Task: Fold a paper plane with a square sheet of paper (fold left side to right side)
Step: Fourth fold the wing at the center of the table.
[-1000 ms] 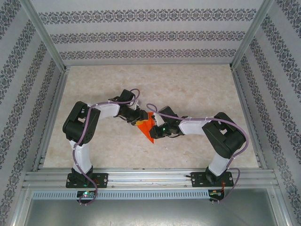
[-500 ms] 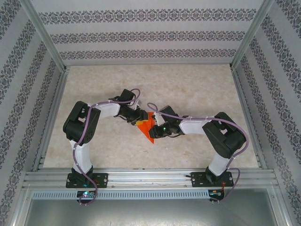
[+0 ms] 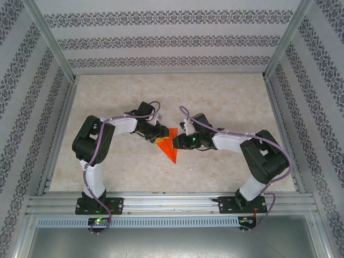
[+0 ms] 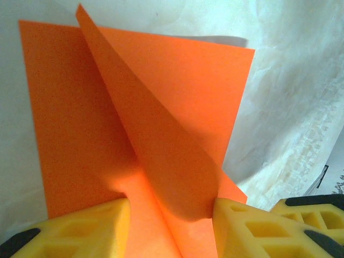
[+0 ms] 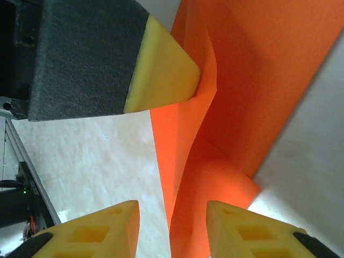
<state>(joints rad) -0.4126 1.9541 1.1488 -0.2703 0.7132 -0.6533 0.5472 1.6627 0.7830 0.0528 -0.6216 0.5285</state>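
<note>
The orange-red sheet of paper (image 3: 170, 149) lies mid-table, folded into a pointed wedge with its tip toward the near edge. In the left wrist view the paper (image 4: 161, 107) has one flap curling up off the flat layer. My left gripper (image 3: 159, 134) (image 4: 172, 207) stands open over the paper's far end, the raised flap between its yellow fingertips (image 4: 80, 231) and touching the right one. My right gripper (image 3: 181, 141) (image 5: 173, 209) is open, with the paper (image 5: 258, 70) edge running up between its fingers, untouched. One left finger (image 5: 166, 70) presses against the standing fold.
The marbled tabletop (image 3: 226, 102) spreads out on all sides of the paper. Patterned walls with metal posts (image 3: 54, 48) close in the left, right and back. An aluminium rail (image 3: 172, 201) carrying both arm bases runs along the near edge.
My right gripper has opened, let go of the paper and drawn back up and to the right. The paper is still folded, with more of it showing. The left arm has not moved.
</note>
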